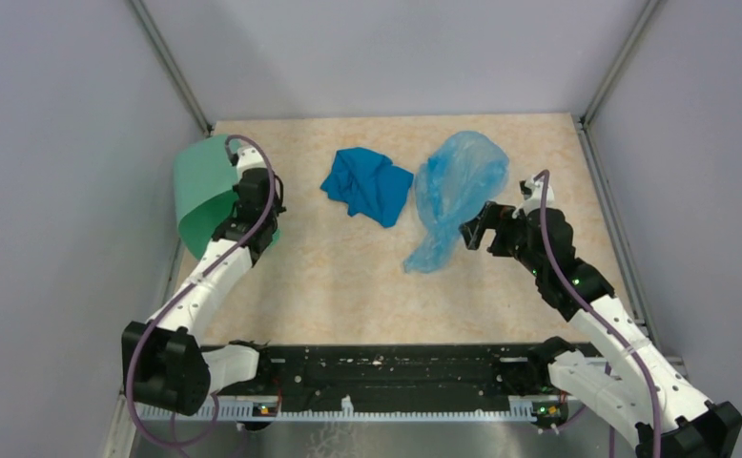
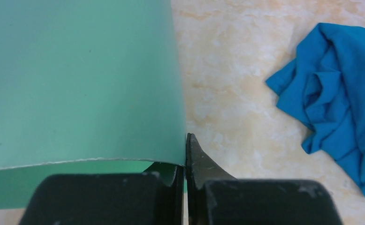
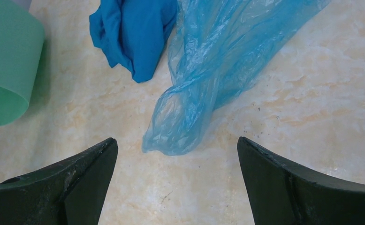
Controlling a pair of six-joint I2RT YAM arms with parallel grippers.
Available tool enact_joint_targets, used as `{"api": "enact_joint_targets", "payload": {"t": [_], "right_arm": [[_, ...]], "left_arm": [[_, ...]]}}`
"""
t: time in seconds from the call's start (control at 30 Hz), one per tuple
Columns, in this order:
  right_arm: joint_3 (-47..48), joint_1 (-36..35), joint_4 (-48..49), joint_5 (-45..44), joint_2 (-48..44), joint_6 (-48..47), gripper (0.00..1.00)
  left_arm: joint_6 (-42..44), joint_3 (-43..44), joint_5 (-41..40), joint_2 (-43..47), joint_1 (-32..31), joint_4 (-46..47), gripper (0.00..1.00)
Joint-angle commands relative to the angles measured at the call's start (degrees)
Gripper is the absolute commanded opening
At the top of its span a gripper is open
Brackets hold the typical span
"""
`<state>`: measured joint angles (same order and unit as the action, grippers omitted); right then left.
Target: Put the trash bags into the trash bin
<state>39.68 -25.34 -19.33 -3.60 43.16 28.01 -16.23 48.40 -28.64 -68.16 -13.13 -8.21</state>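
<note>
The trash bag is seen crumpled on the desk, right of centre, with its wide part toward the far edge and its narrow, twisted tail trailing toward the near edge. The right end effector is held just beside that tail, on the side of the desk's right edge. Its fingers are spread wide with nothing between them, and contact with the film cannot be made out. The trash bin is placed by the left edge, well apart from the bag, and appears to be tipped with its mouth toward the near edge. The left end effector is closed onto the right-hand side of the bin's rim, with the thin wall pinched between the fingers. A blue cloth is bunched between bin and bag, just beside the bag and apart from the bin. The pinch on the rim is shown only by the left wrist view, since the arm covers it from above. In the right wrist view the bag's tail end is seen ahead of the open fingers and centred between them. Bare desk is visible along the near edge between the two arms and to the right of the bag, while the bin is crowded against the grey left wall.
</note>
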Motion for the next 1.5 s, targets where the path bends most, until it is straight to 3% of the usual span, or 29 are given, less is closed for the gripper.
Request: {"api": "enact_joint_targets", "payload": {"t": [0.0,0.27,0.7,1.03,1.3,1.47], "right_arm": [[1.6,-0.4,0.7,-1.3,0.2,-1.4,0.98],[5.1,-0.4,-1.7,-0.1,2.6,-1.8,0.98],[11.1,-0.4,-5.0,2.9,6.7,-3.4,0.99],[15.0,-0.5,-7.5,7.2,9.9,-3.8,0.99],[16.1,-0.7,-9.1,9.9,11.2,-3.5,0.98],[15.8,-0.8,-9.9,9.6,11.2,-3.6,0.99]], "left_arm": [[3.2,9.0,8.2,0.5,0.1,-7.3,0.00],[2.5,21.1,20.8,-1.6,0.1,-26.6,0.00],[3.4,45.2,25.7,-6.9,-0.6,-52.3,0.00],[5.4,60.8,25.2,-14.9,-1.7,-63.0,0.00],[6.2,62.1,21.3,-18.8,-2.3,-64.3,0.00],[7.1,63.3,18.5,-21.2,-2.8,-64.7,0.08]]}}
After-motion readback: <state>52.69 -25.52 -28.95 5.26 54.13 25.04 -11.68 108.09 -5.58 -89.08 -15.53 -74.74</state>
